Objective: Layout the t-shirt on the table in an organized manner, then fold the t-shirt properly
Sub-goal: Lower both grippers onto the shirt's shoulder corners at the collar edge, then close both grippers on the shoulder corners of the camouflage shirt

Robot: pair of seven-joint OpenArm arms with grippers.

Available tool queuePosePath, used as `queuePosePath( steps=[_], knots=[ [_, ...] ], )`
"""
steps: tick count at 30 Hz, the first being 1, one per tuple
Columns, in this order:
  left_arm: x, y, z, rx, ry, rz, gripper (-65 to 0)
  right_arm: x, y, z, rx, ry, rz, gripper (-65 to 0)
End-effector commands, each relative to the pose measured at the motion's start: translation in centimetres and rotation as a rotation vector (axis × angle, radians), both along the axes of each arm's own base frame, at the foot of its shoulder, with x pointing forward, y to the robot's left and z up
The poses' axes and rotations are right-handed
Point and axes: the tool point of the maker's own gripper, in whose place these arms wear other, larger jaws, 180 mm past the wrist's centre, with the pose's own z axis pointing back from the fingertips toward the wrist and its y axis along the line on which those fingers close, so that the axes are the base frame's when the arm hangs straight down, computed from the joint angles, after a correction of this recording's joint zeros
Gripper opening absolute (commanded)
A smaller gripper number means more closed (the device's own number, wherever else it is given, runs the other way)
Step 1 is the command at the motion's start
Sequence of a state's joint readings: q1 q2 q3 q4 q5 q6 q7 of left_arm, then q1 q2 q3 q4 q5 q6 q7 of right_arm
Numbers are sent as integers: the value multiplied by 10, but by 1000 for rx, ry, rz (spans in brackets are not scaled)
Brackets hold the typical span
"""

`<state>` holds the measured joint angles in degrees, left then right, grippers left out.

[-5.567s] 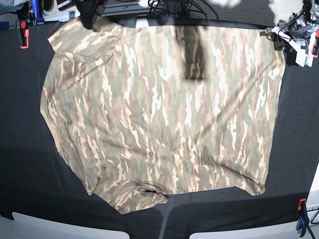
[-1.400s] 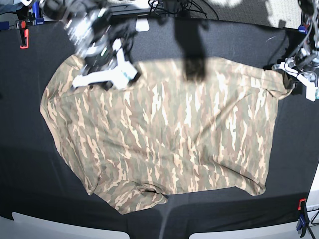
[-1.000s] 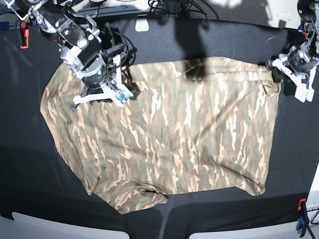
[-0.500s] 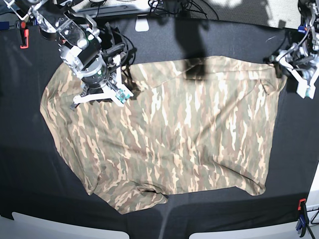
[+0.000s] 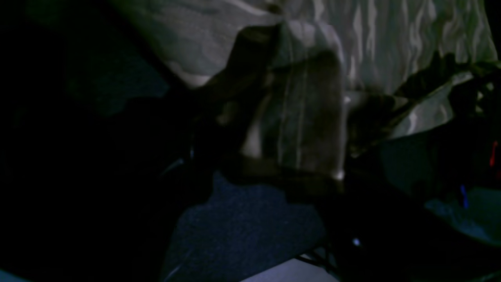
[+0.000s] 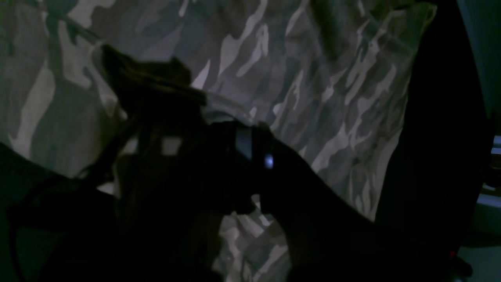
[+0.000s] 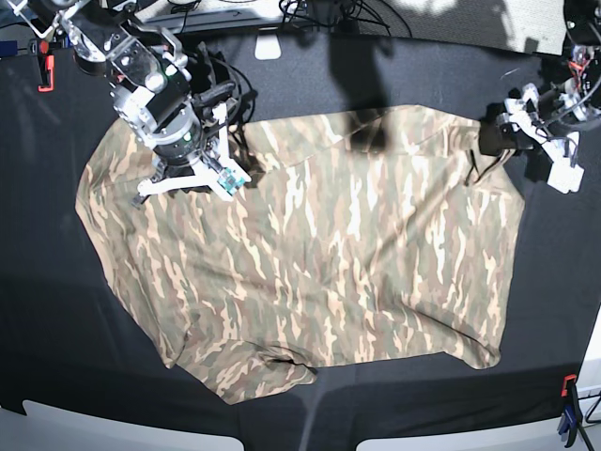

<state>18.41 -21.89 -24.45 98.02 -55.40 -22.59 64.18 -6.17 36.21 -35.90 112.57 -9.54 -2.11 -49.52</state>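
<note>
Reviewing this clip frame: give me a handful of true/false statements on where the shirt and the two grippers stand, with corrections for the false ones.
1. The t-shirt lies spread on the table. True.
2. The right gripper hangs clear of the cloth, over bare black table. False: it is raised over the shirt's upper part on the base view's left, shut on the fabric.
3. The left gripper is at the shirt's upper corner on the base view's right. True.
4. The shirt is already folded into a small neat rectangle. False: it lies open in one wide layer, with only its top edge turned over.
5. A red clamp sits at the table's edge in the base view's top left. True.
</note>
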Motion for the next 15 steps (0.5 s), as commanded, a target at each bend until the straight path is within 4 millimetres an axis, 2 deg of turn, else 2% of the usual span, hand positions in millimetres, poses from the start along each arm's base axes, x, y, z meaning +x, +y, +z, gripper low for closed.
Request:
queuePosePath(
  steps=[1, 6, 12, 13, 15],
  knots=[
    [6, 4, 9, 21, -34, -7, -395, 7, -1, 11, -1, -43, 8, -650],
    [-1, 17, -4, 120, 6, -12, -396, 7, -1, 11, -1, -42, 8, -650],
    [-12, 18, -10, 124, 26, -4, -402, 7, -1, 11, -1, -42, 8, -650],
    [-13, 18, -10, 122, 19, 2, -423, 7, -1, 11, -1, -43, 8, -650],
    [-12, 19, -10, 123, 10, 10, -540, 7, -1, 11, -1, -42, 8, -650]
  ],
)
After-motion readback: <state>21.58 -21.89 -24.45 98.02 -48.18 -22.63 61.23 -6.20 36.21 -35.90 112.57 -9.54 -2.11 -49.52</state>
